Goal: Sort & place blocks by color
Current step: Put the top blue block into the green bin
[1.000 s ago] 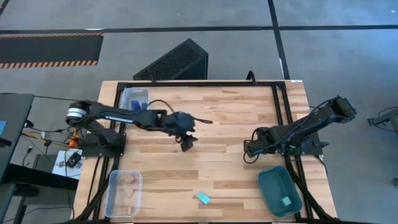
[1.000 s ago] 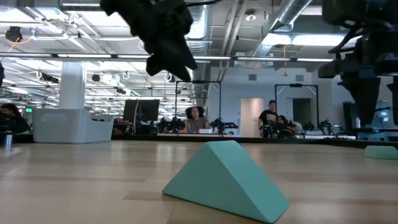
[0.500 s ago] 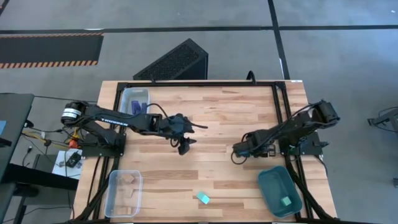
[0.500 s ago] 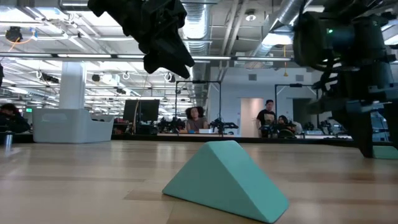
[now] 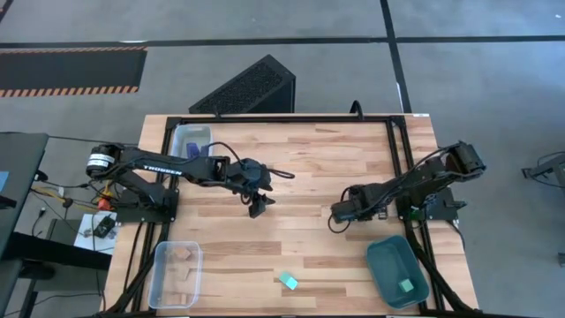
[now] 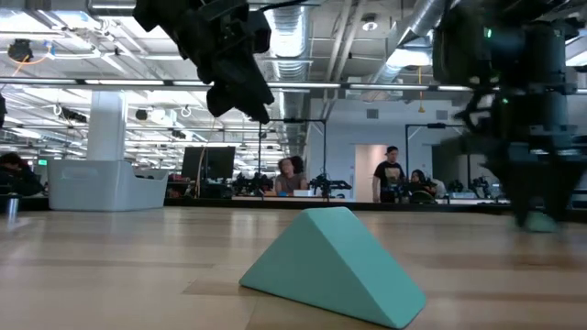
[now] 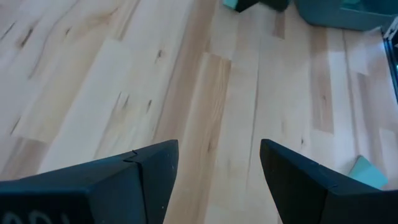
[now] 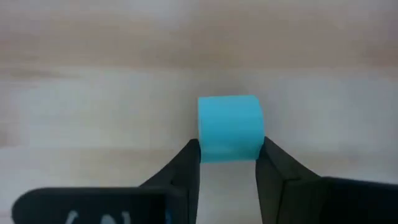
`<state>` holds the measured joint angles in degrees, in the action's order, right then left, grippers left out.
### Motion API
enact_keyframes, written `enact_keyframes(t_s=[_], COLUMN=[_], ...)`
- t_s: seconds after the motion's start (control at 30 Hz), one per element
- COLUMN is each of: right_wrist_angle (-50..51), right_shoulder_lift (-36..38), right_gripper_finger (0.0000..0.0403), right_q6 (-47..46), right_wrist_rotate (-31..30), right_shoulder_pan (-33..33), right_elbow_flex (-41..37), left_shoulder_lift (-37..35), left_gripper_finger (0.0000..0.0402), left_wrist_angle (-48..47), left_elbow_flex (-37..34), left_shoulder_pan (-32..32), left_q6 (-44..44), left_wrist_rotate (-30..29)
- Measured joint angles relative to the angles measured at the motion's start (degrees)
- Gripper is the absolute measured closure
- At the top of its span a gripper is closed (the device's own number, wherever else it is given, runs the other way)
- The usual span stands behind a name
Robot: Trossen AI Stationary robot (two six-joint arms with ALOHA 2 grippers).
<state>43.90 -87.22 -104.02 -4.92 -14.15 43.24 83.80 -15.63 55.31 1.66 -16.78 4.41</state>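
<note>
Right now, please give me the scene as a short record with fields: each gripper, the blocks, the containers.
left gripper: open, empty, above mid-table
right gripper: fingers on both sides of a teal cube
loose block: teal wedge lying near the table's front edge
teal tray: front right corner, one teal block inside
clear bin, front left: pale tan pieces inside
clear bin, back left: dark blue pieces inside

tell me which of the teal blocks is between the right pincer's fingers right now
The light teal cube, seated between the right pincer fingertips above the bare wooden table. The teal wedge-shaped block lies loose near the table's front edge; another light teal block sits inside the dark teal tray.
</note>
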Motion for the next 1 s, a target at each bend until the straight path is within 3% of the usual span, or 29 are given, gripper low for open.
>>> enact_keyframes(t_s=[0.17,0.3,0.5,0.67,1.0], right_wrist_angle=[-4.15,-8.66,-6.65,0.91,8.19], right_shoulder_lift=[2.95,2.4,-4.31,-10.52,-20.77], right_gripper_finger=[0.0282,0.0259,0.0266,0.0265,0.0265], right_q6=[11.04,26.99,50.0,56.36,68.21], right_wrist_rotate=[-11.76,-17.06,-18.48,-19.99,-21.34], right_shoulder_pan=[-3.94,-6.45,-7.7,-7.52,-7.3], right_elbow_flex=[4.56,11.21,24.4,34.96,51.43], left_shoulder_lift=[-0.16,1.25,7.91,12.14,13.54], left_gripper_finger=[0.019,0.019,0.019,0.019,0.019], left_wrist_angle=[-0.13,6.32,22.11,27.77,35.58], left_elbow_flex=[0.0,0.04,0.04,0.04,0.04], left_shoulder_pan=[1.23,1.7,3.33,3.99,3.84], left_q6=[-0.34,0.25,-12.22,-22.71,-30.22], left_wrist_rotate=[3.05,8.02,22.65,25.68,31.62])
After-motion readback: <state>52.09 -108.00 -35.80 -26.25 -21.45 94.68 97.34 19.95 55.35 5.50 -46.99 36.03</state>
